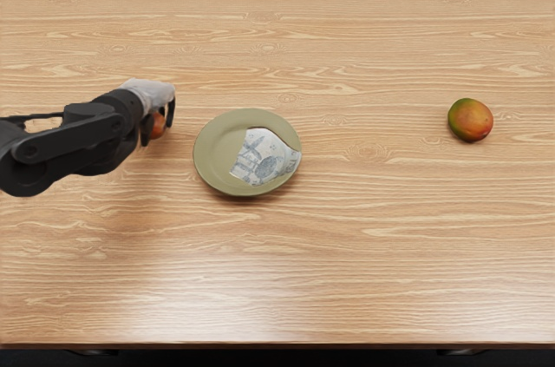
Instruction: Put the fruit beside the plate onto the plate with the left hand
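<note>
Left hand (pixel 149 98): pale-backed, at the end of a dark left arm (pixel 69 141) that enters from the picture's left edge and runs slightly upward to the right; positioned over the left-centre of the table (pixel 347 254), palm turned down. Fingers (pixel 170 112): dark, curled downward and closed around a small orange fruit (pixel 158 127). Small orange fruit: only a sliver of its orange skin shows below the knuckles and between the fingers, the rest hidden by the hand; located left of the plate (pixel 208 146), near it but apart from its rim, at about the height of the plate's upper edge. Whether the fruit rests on the wood or is raised off it cannot be told from this view. Plate: round, olive-green, lying flat on the table a little left of centre; a white-and-blue patterned patch covers its right-hand part; nothing lies on it, and the hand does not touch it. Second fruit (pixel 470 119): larger, oval, red-orange shading to green, lying alone on the right side of the table, well apart from plate and hand. Table: light wood with horizontal grain, filling nearly the whole view.
</note>
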Robot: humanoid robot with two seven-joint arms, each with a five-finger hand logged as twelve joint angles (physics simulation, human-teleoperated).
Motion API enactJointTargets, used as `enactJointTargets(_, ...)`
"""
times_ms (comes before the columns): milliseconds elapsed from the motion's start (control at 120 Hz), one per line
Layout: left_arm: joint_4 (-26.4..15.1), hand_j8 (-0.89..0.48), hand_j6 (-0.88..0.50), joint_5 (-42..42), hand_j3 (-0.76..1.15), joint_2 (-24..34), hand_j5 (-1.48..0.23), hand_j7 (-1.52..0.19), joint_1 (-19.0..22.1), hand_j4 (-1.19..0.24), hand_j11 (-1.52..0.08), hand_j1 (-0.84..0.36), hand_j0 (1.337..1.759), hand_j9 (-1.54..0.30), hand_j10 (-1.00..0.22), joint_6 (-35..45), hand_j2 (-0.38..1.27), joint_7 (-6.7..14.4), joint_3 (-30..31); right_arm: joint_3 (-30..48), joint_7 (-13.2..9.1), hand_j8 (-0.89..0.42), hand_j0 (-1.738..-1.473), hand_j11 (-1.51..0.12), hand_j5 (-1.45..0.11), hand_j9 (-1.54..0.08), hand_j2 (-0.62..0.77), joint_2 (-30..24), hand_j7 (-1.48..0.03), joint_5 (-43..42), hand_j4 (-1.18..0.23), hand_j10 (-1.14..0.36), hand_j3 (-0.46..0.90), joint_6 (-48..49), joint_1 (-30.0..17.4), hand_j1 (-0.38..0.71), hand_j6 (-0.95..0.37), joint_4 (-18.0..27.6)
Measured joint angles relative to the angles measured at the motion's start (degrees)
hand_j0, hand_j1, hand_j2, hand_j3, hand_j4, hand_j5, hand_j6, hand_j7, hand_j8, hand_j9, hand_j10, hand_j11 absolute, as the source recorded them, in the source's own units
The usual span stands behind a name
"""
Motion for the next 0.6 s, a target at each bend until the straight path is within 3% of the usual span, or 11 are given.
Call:
enactJointTargets(50,-0.3,-0.46,-0.41,-1.3,0.00,0.1,-1.07,-1.02,-1.6,-0.75,-1.03,-0.36,1.655,-1.03,-0.77,-0.6,0.61,0.0,0.0,0.0,0.0,-0.03,-1.658,-0.04,-0.04,-0.04,-0.01,0.0,-0.04,0.0,-0.03,-0.03,0.00,0.0,0.0,-0.31,-0.03,0.0)
enactJointTargets(117,-0.5,-0.45,-0.41,-2.8,0.00,-0.1,-1.06,-1.02,-3.0,-0.75,-1.03,-0.36,1.655,-1.03,-0.77,-1.4,0.53,0.0,0.0,0.0,0.0,-0.03,-1.658,-0.04,-0.04,-0.04,-0.01,0.0,-0.04,0.0,-0.03,-0.03,0.00,0.0,0.0,-0.31,-0.03,0.0)
enactJointTargets(292,-2.7,-0.46,-0.40,-7.1,0.00,-0.3,-1.07,-1.01,-6.7,-0.75,-1.03,-0.38,1.655,-1.03,-0.77,-3.6,0.61,0.0,-0.1,0.0,0.0,-0.03,-1.658,-0.04,-0.04,-0.04,-0.01,0.0,-0.04,0.0,-0.03,-0.03,0.00,0.0,0.0,-0.31,-0.03,0.0)
enactJointTargets(517,-4.5,-0.47,-0.41,-10.2,0.00,-6.2,-1.07,-1.01,-9.0,-0.74,-1.03,-0.37,1.655,-1.03,-0.77,-4.2,0.59,0.0,-0.5,0.0,0.0,-0.03,-1.658,-0.04,-0.04,-0.04,-0.01,0.0,-0.04,0.0,-0.03,-0.03,0.00,0.0,0.0,-0.31,-0.03,-0.1)
enactJointTargets(600,-4.6,-0.49,-0.42,-11.0,0.00,-8.1,-1.07,-1.01,-9.1,-0.74,-1.03,-0.38,1.656,-1.03,-0.77,-4.3,0.66,0.0,-0.5,0.0,0.0,-0.03,-1.658,-0.04,-0.04,-0.04,-0.01,0.0,-0.04,0.0,-0.03,-0.03,0.00,0.0,0.0,-0.31,-0.03,0.0)
